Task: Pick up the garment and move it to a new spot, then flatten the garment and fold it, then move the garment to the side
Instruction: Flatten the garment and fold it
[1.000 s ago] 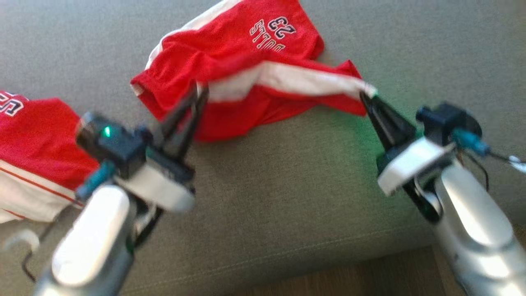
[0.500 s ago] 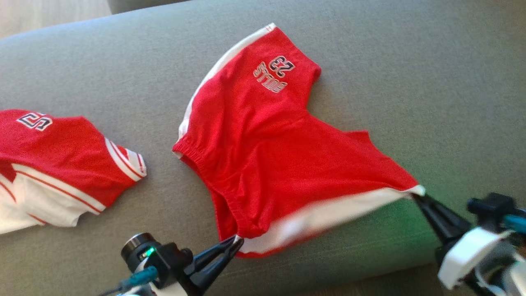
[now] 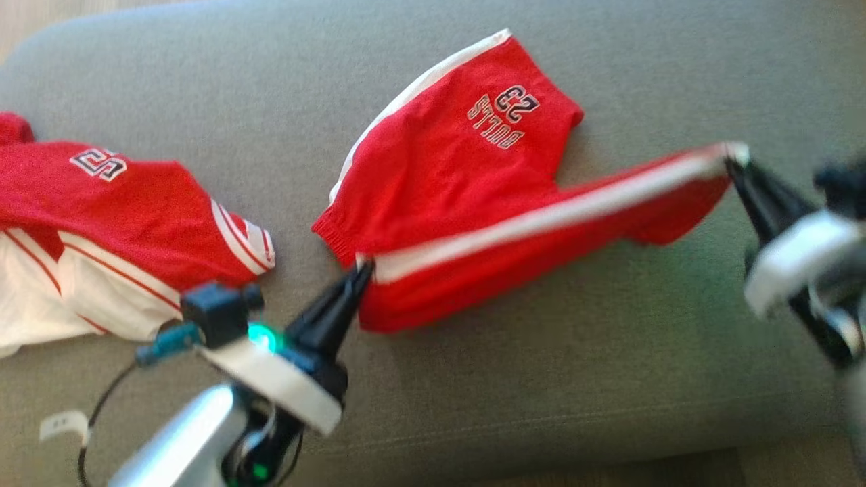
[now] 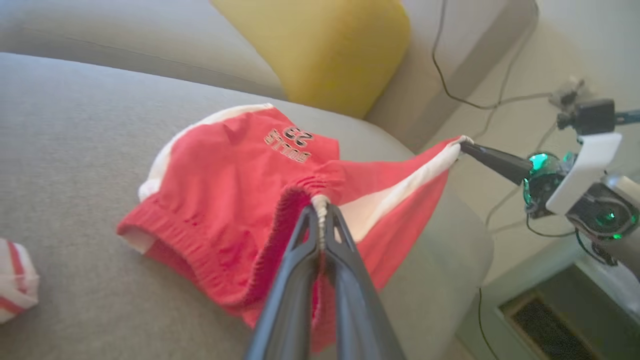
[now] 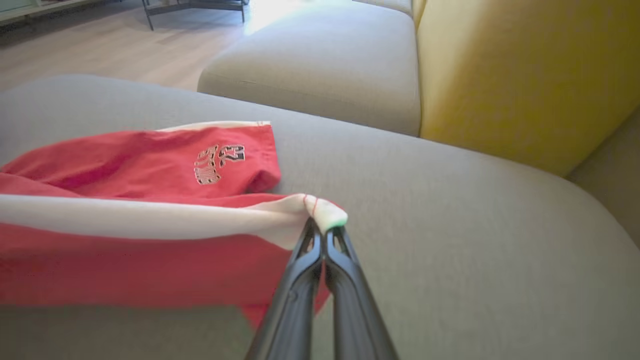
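The left claw (image 4: 320, 207) rises from six o'clock, pinched tight on the ribbed waistband of the red shorts (image 4: 220, 170), which sag onto the grey sofa (image 4: 70, 130). At three o'clock the right claw (image 4: 464, 144) pinches a white-striped corner, with the cloth stretched between the two claws. A yellow cushion (image 4: 325, 45) sits at twelve o'clock and a striped cloth (image 4: 12, 280) at eight.

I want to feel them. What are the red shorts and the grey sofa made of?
Shorts: soft matte knit, probably cotton or polyester; it drapes, with a ribbed waistband. Sofa: matte woven upholstery, seemingly; flecked grey weave shows.
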{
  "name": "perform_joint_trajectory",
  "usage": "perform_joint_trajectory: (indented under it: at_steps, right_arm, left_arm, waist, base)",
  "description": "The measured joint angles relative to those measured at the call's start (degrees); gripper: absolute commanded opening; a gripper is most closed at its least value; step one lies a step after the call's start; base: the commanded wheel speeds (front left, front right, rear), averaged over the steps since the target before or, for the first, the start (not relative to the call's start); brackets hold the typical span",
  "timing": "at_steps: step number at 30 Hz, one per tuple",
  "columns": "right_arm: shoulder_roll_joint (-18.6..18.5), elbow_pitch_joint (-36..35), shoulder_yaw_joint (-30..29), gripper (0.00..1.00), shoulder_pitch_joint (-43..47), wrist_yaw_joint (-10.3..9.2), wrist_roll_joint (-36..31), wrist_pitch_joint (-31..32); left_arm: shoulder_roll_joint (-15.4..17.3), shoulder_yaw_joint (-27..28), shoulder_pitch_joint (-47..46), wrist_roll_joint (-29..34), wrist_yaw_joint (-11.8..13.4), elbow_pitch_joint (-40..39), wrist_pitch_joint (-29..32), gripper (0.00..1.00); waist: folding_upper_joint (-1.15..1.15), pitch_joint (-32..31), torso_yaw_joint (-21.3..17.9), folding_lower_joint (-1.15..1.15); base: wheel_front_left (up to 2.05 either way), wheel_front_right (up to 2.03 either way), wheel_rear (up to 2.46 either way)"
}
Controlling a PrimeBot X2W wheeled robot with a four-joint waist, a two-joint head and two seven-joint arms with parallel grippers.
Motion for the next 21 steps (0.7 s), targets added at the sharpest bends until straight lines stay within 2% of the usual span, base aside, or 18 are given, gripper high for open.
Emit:
perform_joint_trajectory:
  at_steps: [1, 2, 9, 15, 21]
  right_arm:
    - [0.0, 2.1, 1.2, 0.00, -3.7, 0.00, -0.2, 0.4]
    - [0.0, 7.4, 3.9, 0.00, -11.4, 0.00, -0.6, 0.3]
    - [-0.3, 27.0, 12.8, 0.00, -34.0, 0.01, -3.4, -4.3]
    - [-0.9, 40.6, 19.4, 0.00, -44.3, 0.00, -4.6, -7.7]
    - [-0.9, 50.1, 24.6, 0.00, -50.9, 0.01, -4.8, -11.1]
  left_arm:
    - [-1.3, 0.9, -1.4, -1.5, 0.0, 1.3, 0.0, 0.00]
    - [-3.6, 2.7, -3.9, -4.1, 0.0, 4.6, 0.0, 0.00]
    - [-12.2, 7.4, -10.4, -10.3, 0.0, 13.8, 0.0, 0.00]
    - [-16.4, 7.8, -15.4, -10.7, 0.0, 17.4, 0.0, 0.00]
    - [-19.4, 8.7, -16.1, -8.6, 0.0, 19.4, 0.0, 0.00]
  waist:
    - [0.00, 0.5, 0.3, 0.00]
    - [0.00, 1.7, 0.8, 0.00]
    - [0.00, 6.1, 4.6, 0.01]
    - [0.00, 8.7, 10.1, 0.01]
    - [0.00, 10.9, 14.6, 0.01]
  base:
    - [0.00, 0.00, 0.00]
    - [0.00, 0.00, 0.00]
    - [0.00, 0.00, 0.00]
    - [0.00, 0.00, 0.00]
    - [0.00, 0.00, 0.00]
